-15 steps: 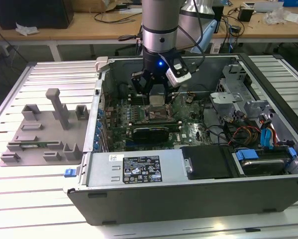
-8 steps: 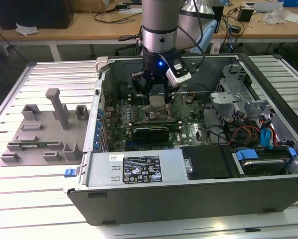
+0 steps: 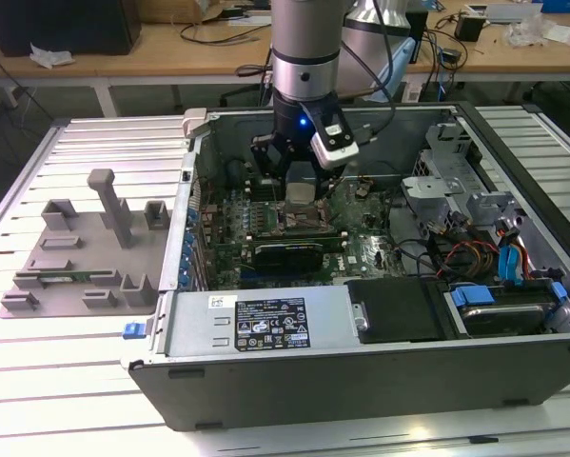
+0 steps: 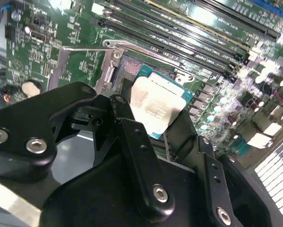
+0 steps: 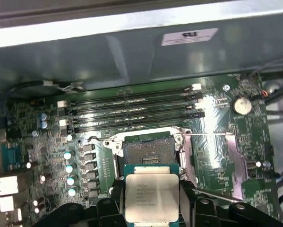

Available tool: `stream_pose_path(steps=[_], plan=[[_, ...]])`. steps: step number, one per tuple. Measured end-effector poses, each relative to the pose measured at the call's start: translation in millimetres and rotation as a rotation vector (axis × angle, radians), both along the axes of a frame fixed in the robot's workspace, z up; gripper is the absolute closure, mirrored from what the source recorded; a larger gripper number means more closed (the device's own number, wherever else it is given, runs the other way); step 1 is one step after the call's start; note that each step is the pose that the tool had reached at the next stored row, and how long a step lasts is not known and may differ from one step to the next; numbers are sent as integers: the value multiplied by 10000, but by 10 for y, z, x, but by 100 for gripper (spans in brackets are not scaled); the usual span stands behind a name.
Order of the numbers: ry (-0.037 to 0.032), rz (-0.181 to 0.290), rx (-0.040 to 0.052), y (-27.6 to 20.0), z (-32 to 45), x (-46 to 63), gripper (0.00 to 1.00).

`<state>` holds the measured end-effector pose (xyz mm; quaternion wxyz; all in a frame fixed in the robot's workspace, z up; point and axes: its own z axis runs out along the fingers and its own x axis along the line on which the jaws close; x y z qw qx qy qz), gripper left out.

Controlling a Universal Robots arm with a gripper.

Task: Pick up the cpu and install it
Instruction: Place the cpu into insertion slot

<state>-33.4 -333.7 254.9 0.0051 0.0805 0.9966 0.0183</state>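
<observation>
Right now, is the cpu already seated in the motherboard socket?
No, the cpu is clamped between the jaws, and the open socket lies bare.

the cpu (image 5: 150,196) is a small flat square chip, silvery-grey top plate on a green edge; it sits plate towards the wrist, clamped by two opposite sides between the fingers of the gripper (image 5: 151,191).

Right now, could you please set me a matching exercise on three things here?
1. silvery-grey square cpu
2. black-framed square socket
3. grey plastic fixture tray

A. outside the grey metal computer case, on the exterior view's left
B. open, nothing seated inside
C. gripped by the black end effector

Pairs: 1-C, 2-B, 3-A
</observation>
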Motion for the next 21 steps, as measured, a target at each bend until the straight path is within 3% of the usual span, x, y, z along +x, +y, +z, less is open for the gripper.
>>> stream_pose_path(steps=[4, 21], plan=[[0, -1185, 0, 0, 0, 0, 45], [0, -4742, 0, 0, 0, 0, 45]])
